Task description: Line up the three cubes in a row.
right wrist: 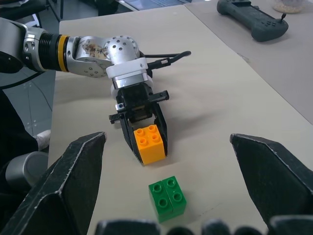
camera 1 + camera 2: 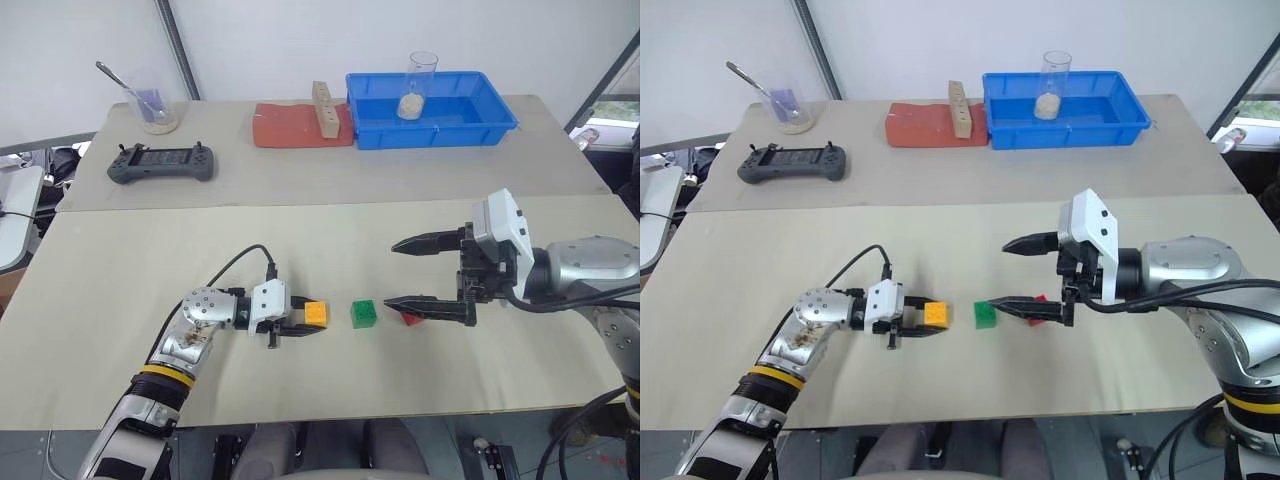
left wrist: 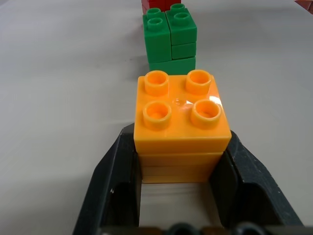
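1. The left gripper (image 2: 296, 326) pinches the orange-yellow studded plastic cube (image 2: 316, 313) between its black fingers, low on the beige tabletop (image 2: 150, 260).
2. The green studded plastic cube (image 2: 364, 313) sits just beside the orange-yellow one, apart from it. The red studded plastic cube (image 2: 411, 318) lies beyond the green one, partly hidden under the right gripper (image 2: 412, 272).
3. The right gripper hovers above the red cube with its jaws spread wide, holding nothing.
4. Risk: pushing the orange-yellow cube further forward could knock the green cube out of line.
5. Risk: lowering the right gripper's lower finger could displace the red cube.
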